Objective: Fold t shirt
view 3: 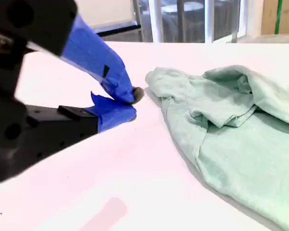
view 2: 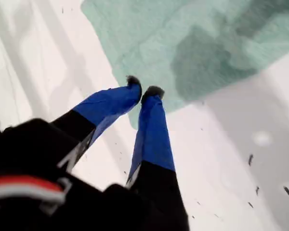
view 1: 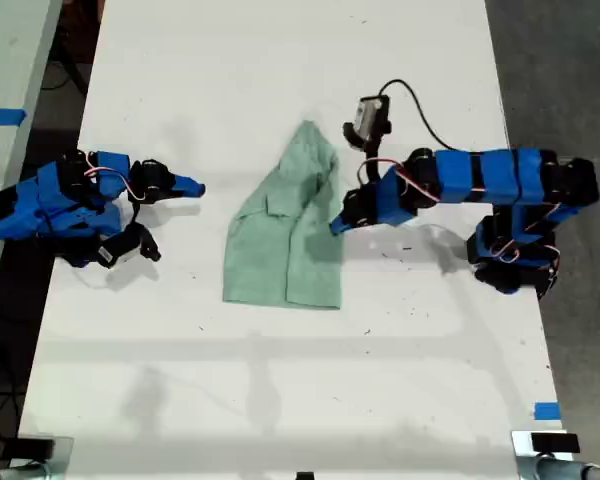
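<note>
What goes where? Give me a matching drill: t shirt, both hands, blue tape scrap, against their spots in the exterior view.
Things:
1. t shirt
2. my first hand
3. my second hand
4. blue tape scrap

Places:
A. on the exterior view's left, apart from the shirt
B. mid-table, lying rumpled
C. by the table edge, at the exterior view's lower right
D. at the shirt's edge, on the exterior view's right

Pairs: 1-B, 2-D, 3-A, 4-C
</note>
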`<state>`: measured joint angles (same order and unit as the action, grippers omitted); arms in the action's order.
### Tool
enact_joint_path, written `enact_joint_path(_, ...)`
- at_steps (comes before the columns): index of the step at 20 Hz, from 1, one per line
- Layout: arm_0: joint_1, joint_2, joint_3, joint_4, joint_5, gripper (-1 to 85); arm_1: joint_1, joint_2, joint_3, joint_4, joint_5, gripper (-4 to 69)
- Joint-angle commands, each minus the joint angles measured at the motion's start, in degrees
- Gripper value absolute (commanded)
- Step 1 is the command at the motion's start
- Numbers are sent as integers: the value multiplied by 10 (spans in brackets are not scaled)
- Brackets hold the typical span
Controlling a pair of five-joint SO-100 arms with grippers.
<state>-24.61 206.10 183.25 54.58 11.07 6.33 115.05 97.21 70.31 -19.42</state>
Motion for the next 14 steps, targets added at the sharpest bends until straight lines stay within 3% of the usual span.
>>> enact_joint_path(1,-4,4,8,1,-7,-1,54,339,334,-74,24,7)
enact_joint_path(3,-4,4,8,1,-7,-1,88,613,556,-85,25,8)
enact_joint_path(5,-4,4,8,1,-8,-1,101,846,704,-25,18,8)
enact_joint_path(7,-4,4,8,1,-9,-1,109,860,804,-48,18,8)
enact_joint_path(14,-2,3,8,2,-10,-1,145,860,809,0,67,8)
